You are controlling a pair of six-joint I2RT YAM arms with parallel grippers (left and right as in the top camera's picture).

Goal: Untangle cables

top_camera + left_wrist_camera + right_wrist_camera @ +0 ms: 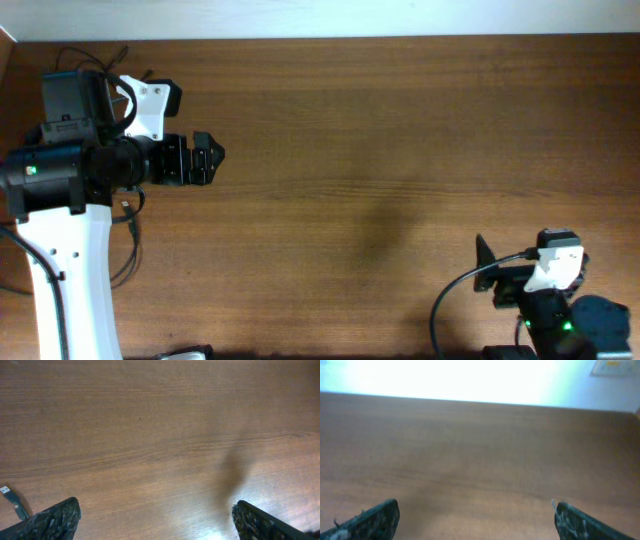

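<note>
One thin black cable with a small silver plug end (7, 491) lies on the wood at the lower left of the left wrist view, just outside the left finger (57, 520). In the overhead view a thin black cord (133, 238) loops beside the left arm; I cannot tell whether it is the same cable. No coil or tangle shows. My left gripper (214, 156) (153, 509) hangs open over bare table at the far left. The right gripper (487, 268) (475, 509) is open at the near right, with nothing between its fingers.
The brown wooden table (380, 150) fills all views. Its back edge meets a bright white wall (470, 377). The left arm's white base (70, 290) and black housing (70, 100) stand at the left edge; thicker black cables (450, 295) curl by the right arm.
</note>
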